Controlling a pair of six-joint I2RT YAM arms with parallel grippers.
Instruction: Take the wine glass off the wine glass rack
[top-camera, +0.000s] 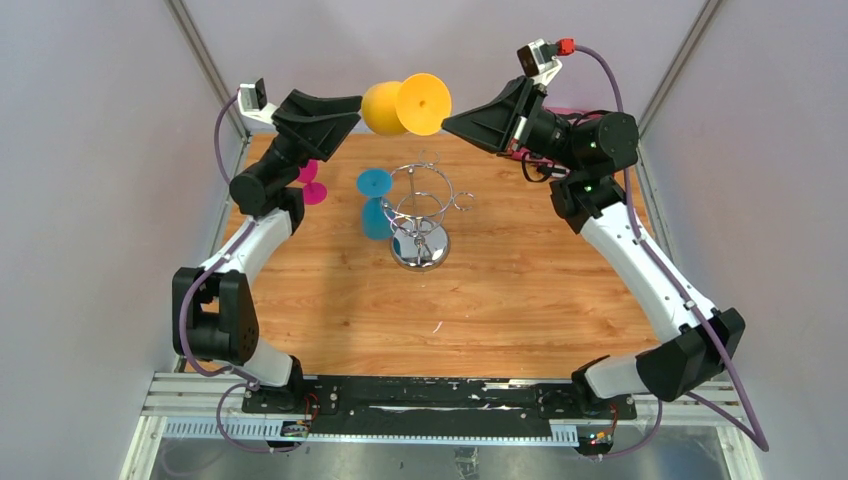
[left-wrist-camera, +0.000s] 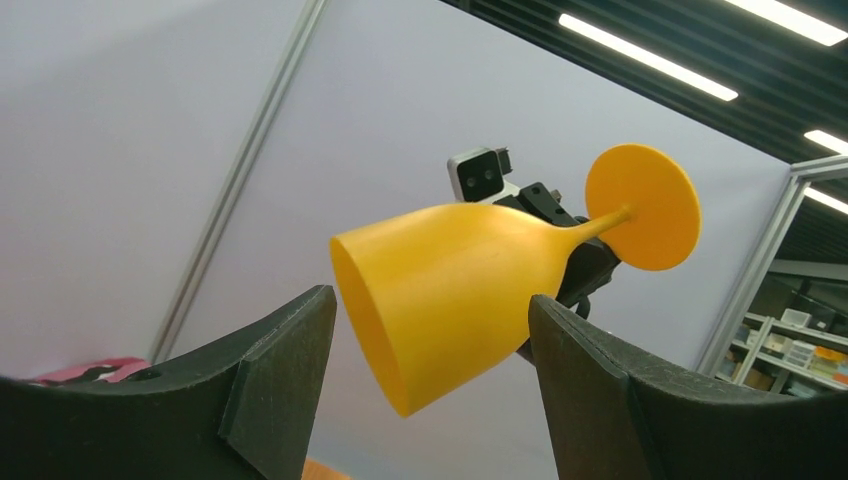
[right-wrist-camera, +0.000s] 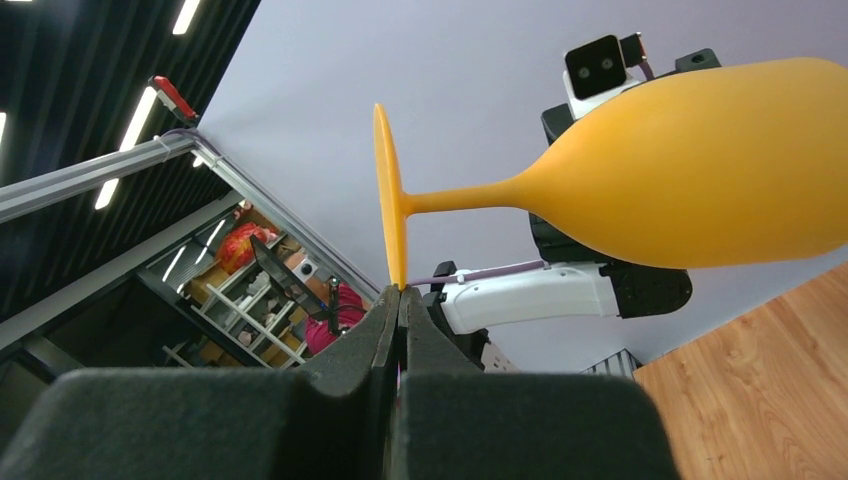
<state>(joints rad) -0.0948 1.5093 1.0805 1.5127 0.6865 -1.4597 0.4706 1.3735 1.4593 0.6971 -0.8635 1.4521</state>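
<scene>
Two arms rise from the near edge of the desk (top-camera: 500, 300), a board with a wood-grain surface. At mid-desk stands the wine glass rack (top-camera: 420, 225): bright chrome wire, a round mirrored base, curled arms around a ring. A blue glass (top-camera: 376, 218) is at its left side, apparently hung.

A magenta glass (top-camera: 313, 190) sits toward the far left corner, partly hidden by the left arm.

Above the far edge the yellow wine glass (top-camera: 400, 106) lies sideways in the air, well clear of the rack. It looks like matte, opaque plastic, with a rounded bowl, thin stem and flat disc foot.

The right gripper (right-wrist-camera: 400, 300) is clenched on the foot's rim. The left gripper (top-camera: 355, 102) is released, with its jaws spread just short of the bowl.

Judgement: removal is done and a hand-over is in hand. Next, the left gripper should close gently on the bowl before the right lets go. The rim pinch is slender, and the smooth bowl may slip.
</scene>
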